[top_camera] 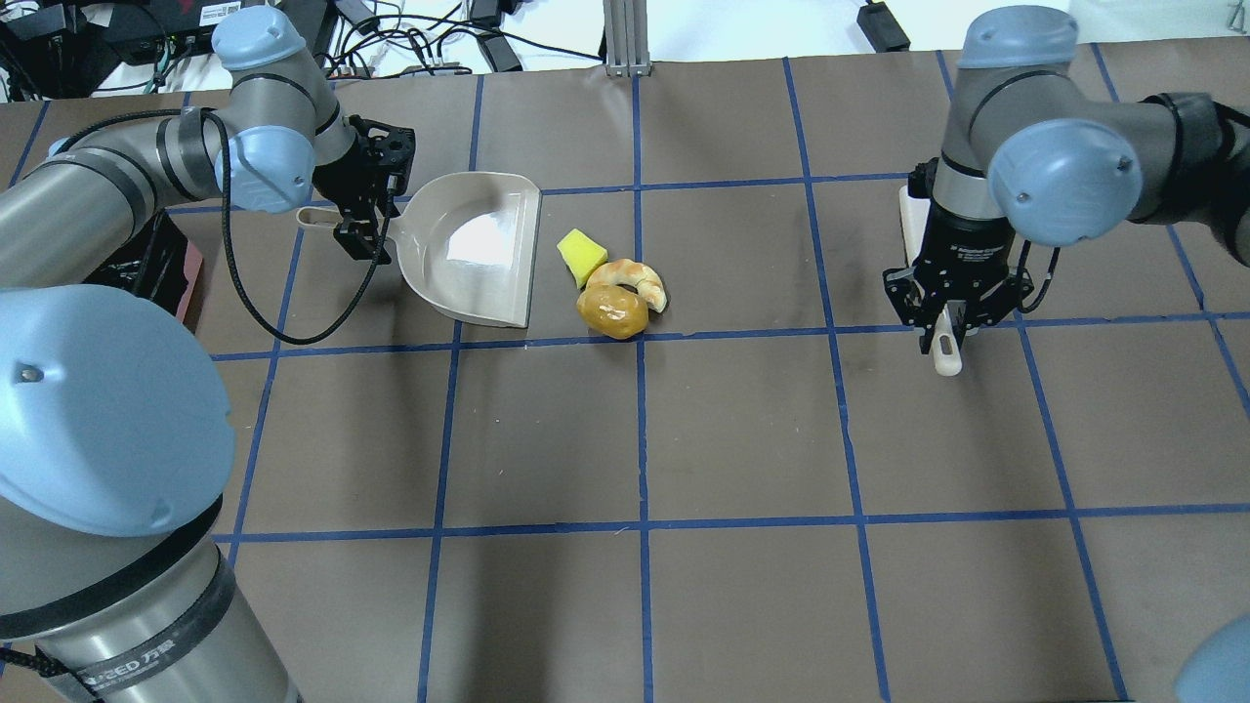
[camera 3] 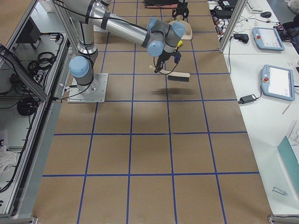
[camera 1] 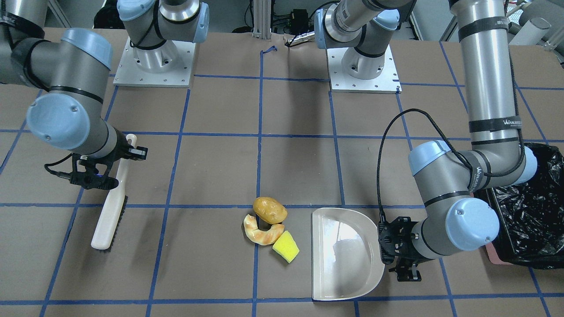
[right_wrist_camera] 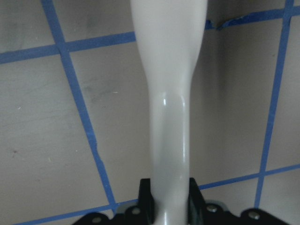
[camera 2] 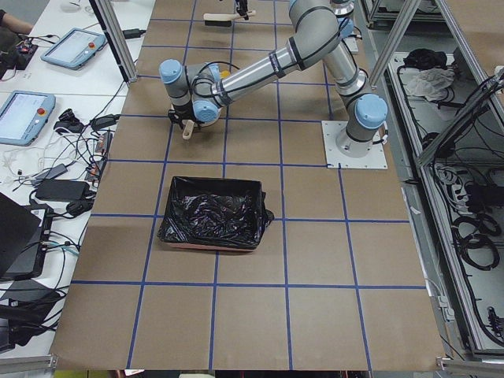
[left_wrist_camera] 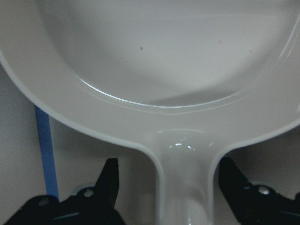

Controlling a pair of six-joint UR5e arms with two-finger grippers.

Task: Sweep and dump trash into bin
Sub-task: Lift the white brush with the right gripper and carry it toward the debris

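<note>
Trash sits in one tight cluster on the counter, between the two pincers and much nearer the left one. It is made up of a glossy brown potato, a curved tan croissant pressed against it, and a yellow sponge wedge at the croissant's end.

A beige dustpan lies flat between the left pincer and the cluster. Its straight open edge faces the trash, and a strip of bare counter separates the two. The left pincer is at the dustpan's handle. The left wrist view shows its fingers spread wide on either side of the handle, with counter visible in both gaps, so it grips nothing.

The bin, lined with a crinkled black bag, stands near the left pincer on the side away from the dustpan, well apart from the trash.

The right pincer is well apart from the cluster on its other side. Its fingers are clamped tight against both sides of the pale handle of a brush. The handle's tip pokes out past the pincer toward the robot, and the dark-bristled head reaches away from it.
</note>
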